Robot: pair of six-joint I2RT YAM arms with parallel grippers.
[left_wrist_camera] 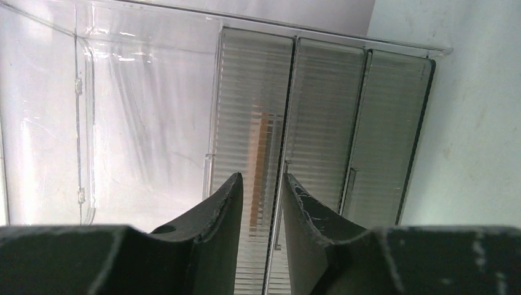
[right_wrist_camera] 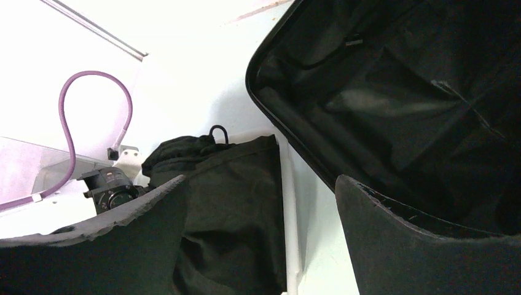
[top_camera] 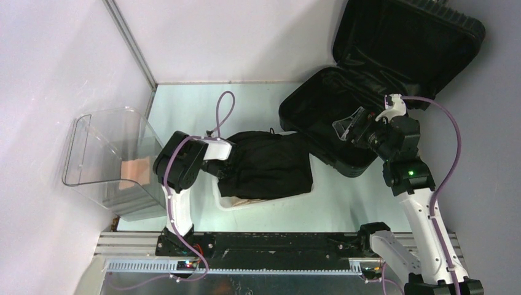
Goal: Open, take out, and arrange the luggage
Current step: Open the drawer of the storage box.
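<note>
A: Left edge first. What is sitting there?

B: A clear plastic container with ribbed panels is standing at the left edge of the pale green surface. A flat tan item is showing inside it. The left arm's fingers are pointing at those ribbed panels. They are standing slightly parted, released, with nothing between them.

A: And the middle?

B: A black folded garment is lying draped over a white plastic basket and hiding most of it. Only the near rim and parts of the side rims are showing.

A: Where is the luggage lying?

B: The large black hard-shell suitcase is lying open at the far right of the surface, just beside the garment. Whether the two are touching, I cannot tell. Its lid is standing up against the back wall, with the black fabric lining facing the arms.

A: The right arm?

B: The right arm's fingers are hovering over the suitcase's lower shell. They are spread wide, released, and gripping nothing. In the wrist view they are pointing toward the garment and the basket's rim.
</note>
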